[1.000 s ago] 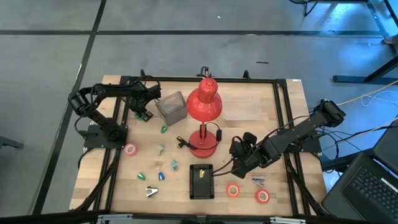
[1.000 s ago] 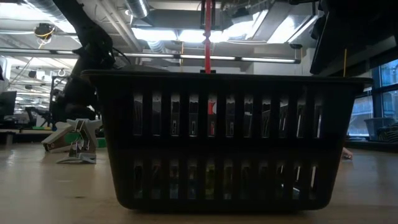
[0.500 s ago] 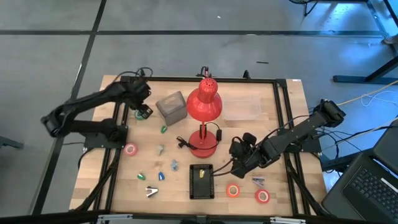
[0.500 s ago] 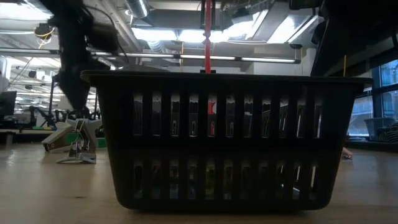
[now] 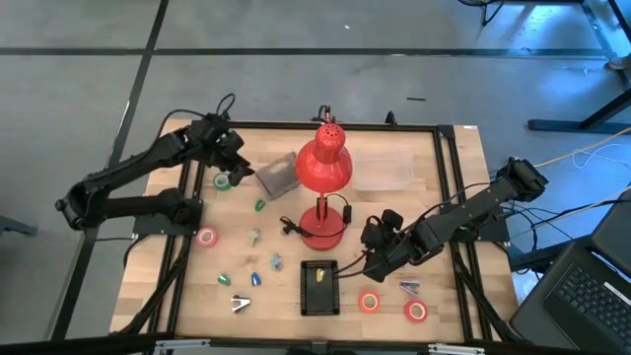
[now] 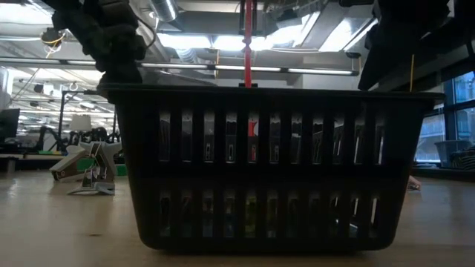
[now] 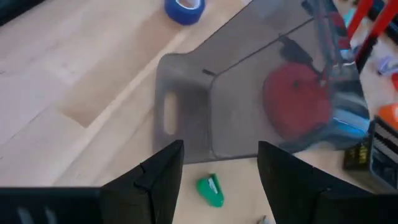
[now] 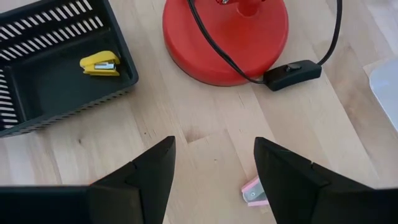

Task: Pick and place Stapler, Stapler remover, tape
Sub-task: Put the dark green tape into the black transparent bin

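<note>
Yellow stapler (image 8: 99, 64) lies flat in black basket (image 5: 318, 287), lower centre – long axis up and down frame. Left gripper (image 5: 237, 168), fingers wide, swung over to grey container (image 5: 277, 175), now tilted. Right gripper (image 5: 372, 245) fingers wide, unchanged.

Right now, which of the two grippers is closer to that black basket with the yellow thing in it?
The right gripper: it hovers just beside the black basket, to the right of it and the red lamp. The left gripper is far off, by the grey container.

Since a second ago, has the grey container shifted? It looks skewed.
Yes. The grey container has turned and slid slightly toward the red lamp, with the left tool at its edge.
</note>
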Tool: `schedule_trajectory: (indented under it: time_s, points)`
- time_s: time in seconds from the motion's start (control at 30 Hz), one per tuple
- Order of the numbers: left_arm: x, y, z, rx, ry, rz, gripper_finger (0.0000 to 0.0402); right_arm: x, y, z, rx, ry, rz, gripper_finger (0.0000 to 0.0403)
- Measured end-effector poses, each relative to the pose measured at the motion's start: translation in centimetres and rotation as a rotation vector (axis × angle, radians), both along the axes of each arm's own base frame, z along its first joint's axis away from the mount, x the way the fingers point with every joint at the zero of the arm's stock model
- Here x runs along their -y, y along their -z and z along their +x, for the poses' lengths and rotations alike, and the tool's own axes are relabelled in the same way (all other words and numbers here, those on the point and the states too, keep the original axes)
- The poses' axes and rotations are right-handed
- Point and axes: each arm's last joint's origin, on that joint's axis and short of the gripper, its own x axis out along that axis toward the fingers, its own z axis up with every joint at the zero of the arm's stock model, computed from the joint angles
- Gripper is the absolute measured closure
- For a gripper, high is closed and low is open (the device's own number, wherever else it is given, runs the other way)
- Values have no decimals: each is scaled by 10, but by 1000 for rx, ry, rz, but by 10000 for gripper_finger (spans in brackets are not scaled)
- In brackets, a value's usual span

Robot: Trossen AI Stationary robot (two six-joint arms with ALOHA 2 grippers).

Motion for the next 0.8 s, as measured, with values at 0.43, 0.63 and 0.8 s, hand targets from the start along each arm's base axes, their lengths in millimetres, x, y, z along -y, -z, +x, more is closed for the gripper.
schedule_trajectory:
  time_s: [0.43,0.63,0.8]
  points:
    - [0,2,-1,-35,27,36,207,0,0,0,-2,-1,2,183]
    - [-1,2,-1,-51,-8,44,206,0,0,0,-2,-1,1,183]
    - [0,1,1,-8,7,4,206,0,0,0,-1,-1,1,183]
